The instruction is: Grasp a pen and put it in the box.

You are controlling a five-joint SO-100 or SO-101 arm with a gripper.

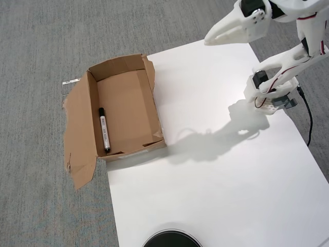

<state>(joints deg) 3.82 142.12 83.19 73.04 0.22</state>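
The pen point(104, 129), white barrel with black cap, lies inside the box point(128, 98) along its left wall in the overhead view. The brown cardboard box sits at the left edge of the white tabletop, one big flap point(77, 139) splayed out to the left. My white gripper point(209, 39) hangs high at the upper right, far from the box, fingers together and pointing left with nothing between them.
The white table point(216, 180) fills the lower right over grey carpet point(36, 51). The arm's base point(270, 92) is clamped at the table's right edge with a black cable point(308, 121). A dark round object point(171, 240) pokes in at the bottom edge.
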